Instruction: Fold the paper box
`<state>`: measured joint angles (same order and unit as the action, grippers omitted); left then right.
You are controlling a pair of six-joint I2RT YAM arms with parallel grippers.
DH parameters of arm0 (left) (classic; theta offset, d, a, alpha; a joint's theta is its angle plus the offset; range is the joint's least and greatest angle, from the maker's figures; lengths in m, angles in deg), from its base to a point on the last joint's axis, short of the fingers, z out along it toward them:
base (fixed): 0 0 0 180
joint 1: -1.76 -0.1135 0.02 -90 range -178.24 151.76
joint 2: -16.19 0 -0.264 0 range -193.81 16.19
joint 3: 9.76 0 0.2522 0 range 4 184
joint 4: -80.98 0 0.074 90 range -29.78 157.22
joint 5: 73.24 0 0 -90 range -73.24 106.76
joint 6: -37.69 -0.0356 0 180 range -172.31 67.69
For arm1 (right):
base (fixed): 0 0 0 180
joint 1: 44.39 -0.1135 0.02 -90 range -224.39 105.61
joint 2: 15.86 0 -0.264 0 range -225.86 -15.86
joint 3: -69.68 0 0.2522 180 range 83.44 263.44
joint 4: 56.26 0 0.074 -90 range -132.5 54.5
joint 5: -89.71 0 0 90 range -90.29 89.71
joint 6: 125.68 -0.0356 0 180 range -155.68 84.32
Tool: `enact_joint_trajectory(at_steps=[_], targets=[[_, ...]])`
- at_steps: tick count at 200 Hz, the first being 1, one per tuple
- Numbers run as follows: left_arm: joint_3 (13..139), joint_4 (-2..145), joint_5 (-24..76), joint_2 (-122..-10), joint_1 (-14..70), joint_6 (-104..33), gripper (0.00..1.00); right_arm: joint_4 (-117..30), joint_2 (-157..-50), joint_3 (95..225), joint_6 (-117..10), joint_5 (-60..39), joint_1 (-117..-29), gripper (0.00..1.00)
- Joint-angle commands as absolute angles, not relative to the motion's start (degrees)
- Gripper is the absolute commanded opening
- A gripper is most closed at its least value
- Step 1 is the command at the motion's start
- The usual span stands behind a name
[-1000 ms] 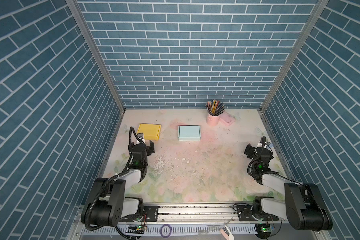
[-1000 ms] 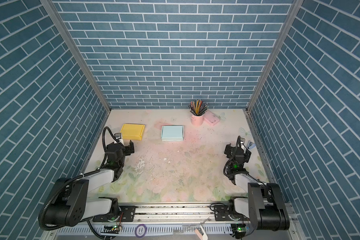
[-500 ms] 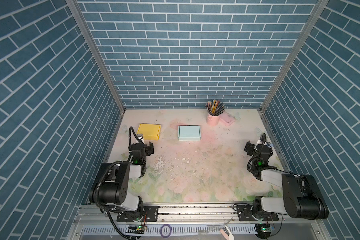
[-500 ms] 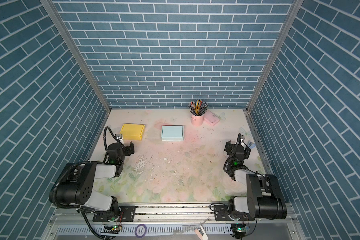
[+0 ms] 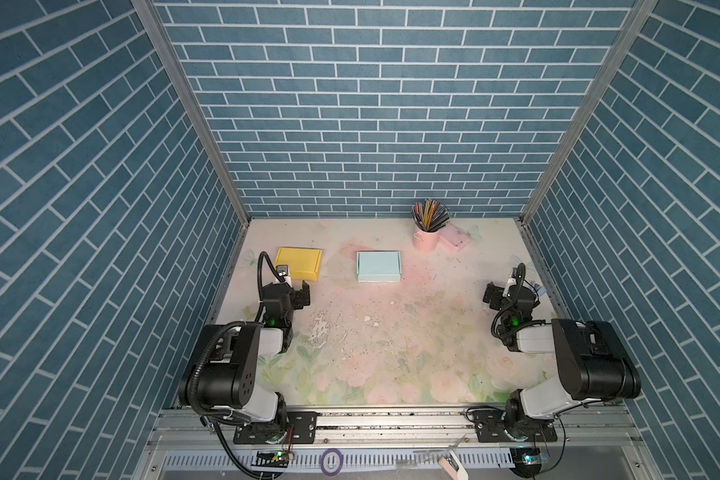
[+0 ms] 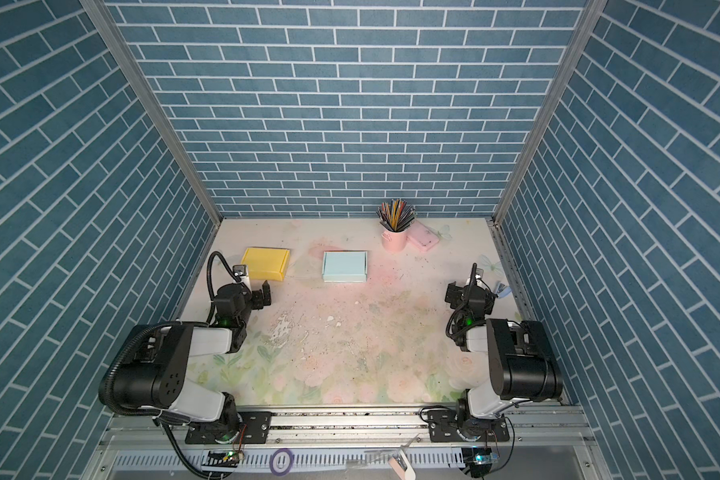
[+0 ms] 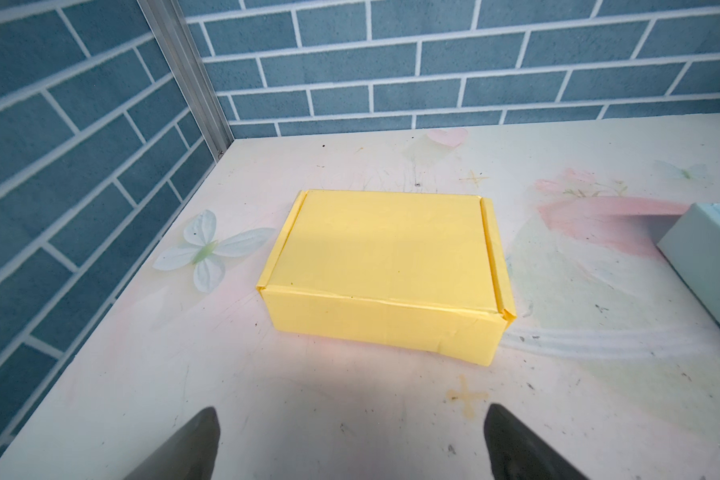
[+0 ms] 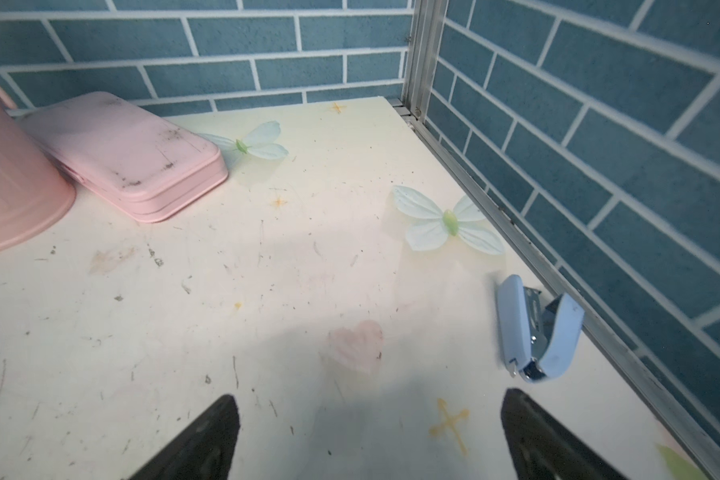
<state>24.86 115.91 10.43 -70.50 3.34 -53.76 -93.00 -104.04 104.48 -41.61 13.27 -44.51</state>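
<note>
Two paper boxes lie at the back of the table, both with lids down. The yellow paper box (image 5: 299,263) (image 6: 265,262) (image 7: 387,266) is at the left. The light blue paper box (image 5: 378,266) (image 6: 345,266) is to its right, and only its corner (image 7: 707,266) shows in the left wrist view. My left gripper (image 5: 296,287) (image 6: 256,286) (image 7: 350,415) is open and empty, a short way in front of the yellow box. My right gripper (image 5: 510,289) (image 6: 470,291) (image 8: 371,399) is open and empty over bare table near the right wall.
A pink cup of pencils (image 5: 426,239) (image 8: 13,187) and a pink case (image 5: 454,237) (image 8: 125,158) stand at the back right. A light blue stapler (image 8: 533,328) (image 6: 500,289) lies beside the right wall, just past my right gripper. Brick-patterned walls enclose three sides.
Both arms have shifted, their elbows moving forward, away from the near rail. The grippers stay open and near the same spots. The boxes have not moved.
</note>
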Motion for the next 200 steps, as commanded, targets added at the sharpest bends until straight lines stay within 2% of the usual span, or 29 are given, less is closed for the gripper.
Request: enact_joint_trajectory(at_steps=[1,200], targets=[[25.9,116.4,10.3,-70.7,3.2,-54.7,0.99,-93.2,-104.3,105.4,-40.3,11.7,-43.9,0.99],[25.7,116.5,10.3,-70.7,3.2,-54.7,0.99,-93.5,-104.1,105.1,-40.2,11.8,-43.9,0.99]])
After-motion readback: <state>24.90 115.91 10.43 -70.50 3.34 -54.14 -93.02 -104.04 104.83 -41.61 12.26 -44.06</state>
